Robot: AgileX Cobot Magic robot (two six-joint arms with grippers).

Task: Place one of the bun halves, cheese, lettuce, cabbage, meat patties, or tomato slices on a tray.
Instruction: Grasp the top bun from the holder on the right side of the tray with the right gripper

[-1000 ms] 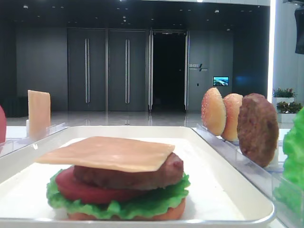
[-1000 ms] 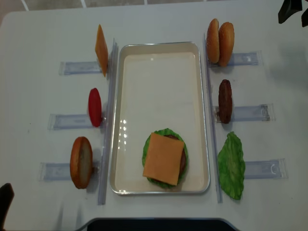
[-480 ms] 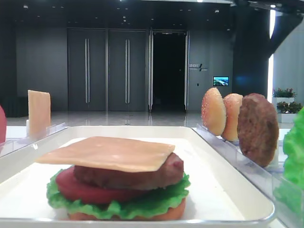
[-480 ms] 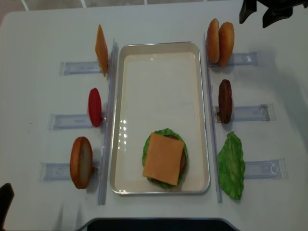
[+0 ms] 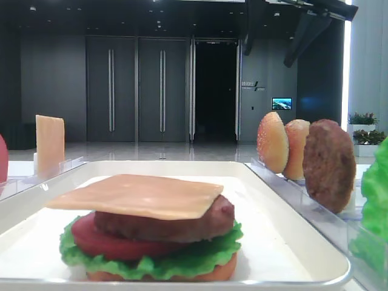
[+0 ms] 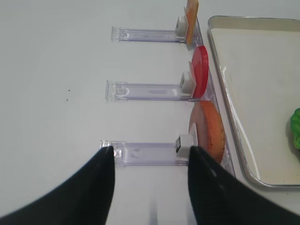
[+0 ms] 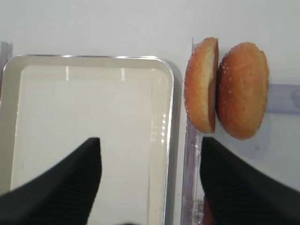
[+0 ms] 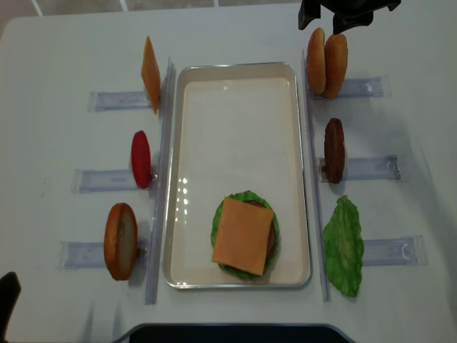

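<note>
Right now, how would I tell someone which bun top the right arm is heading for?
Start at the white tray; just past its far right corner two bun halves stand on edge in a clear rack. The bun top is the inner one, domed and sesame-speckled, while the other bun half sits farther from the tray.

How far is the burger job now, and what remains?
Done: the stack on the tray reaches the cheese. In hand: the open right claw is above the two buns, holding nothing. Left: take a bun top and place it on the tray.
</note>
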